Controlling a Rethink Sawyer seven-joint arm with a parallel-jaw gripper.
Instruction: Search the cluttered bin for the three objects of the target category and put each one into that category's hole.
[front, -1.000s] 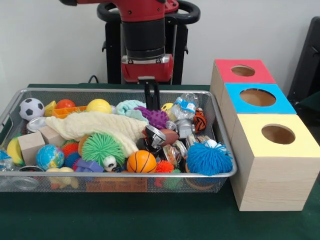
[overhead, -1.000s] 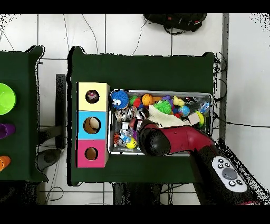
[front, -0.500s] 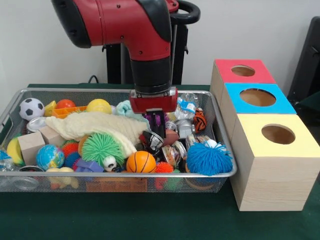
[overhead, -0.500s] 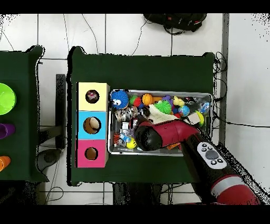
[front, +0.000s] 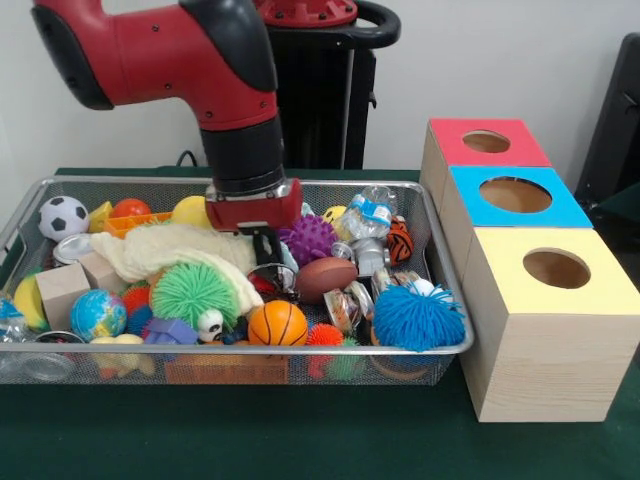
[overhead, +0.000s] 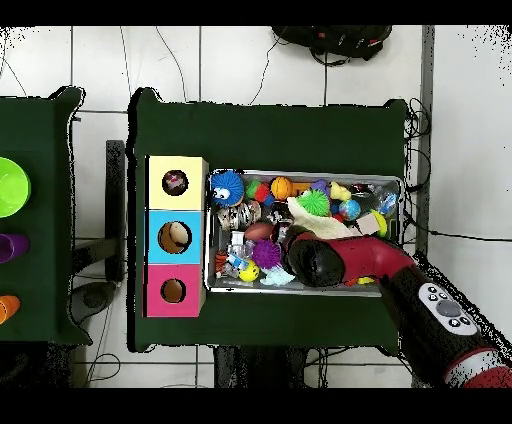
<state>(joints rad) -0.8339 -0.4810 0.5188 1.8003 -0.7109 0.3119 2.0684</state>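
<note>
- The pincer (front: 268, 262) is down inside the wire bin (front: 330, 350), its tip sunk among the toys between the cream cloth (front: 170, 248) and the purple spiky ball (front: 308, 238). Whether it is wide, narrow or holding something I cannot tell.
- Nearest along the bin's front rim lie an orange basketball (front: 277, 323), a blue fuzzy ball (front: 418, 317) at the right corner, a green spiky ball (front: 192, 292) and a small globe ball (front: 98, 313), with a wooden block (front: 62, 290) beside it.
- In the middle of the bin a brown football (front: 325, 278) lies just right of the pincer, in front of the purple spiky ball.
- At the far wall sit a soccer ball (front: 63, 216) in the left corner and a yellow ball (front: 192, 210), partly hidden behind the red and black arm (front: 240, 150).
- The bin stands on the green-covered table (front: 300, 430) — and three wooden boxes stand in a row just to its right, each with a round hole on top.
- The yellow-topped box (front: 555, 320) is nearest, the blue-topped box (front: 515, 195) is behind it, and the red-topped box (front: 487, 142) is farthest.
- In the overhead view the arm reaches in over the bin's rim — it covers part of the clutter.
</note>
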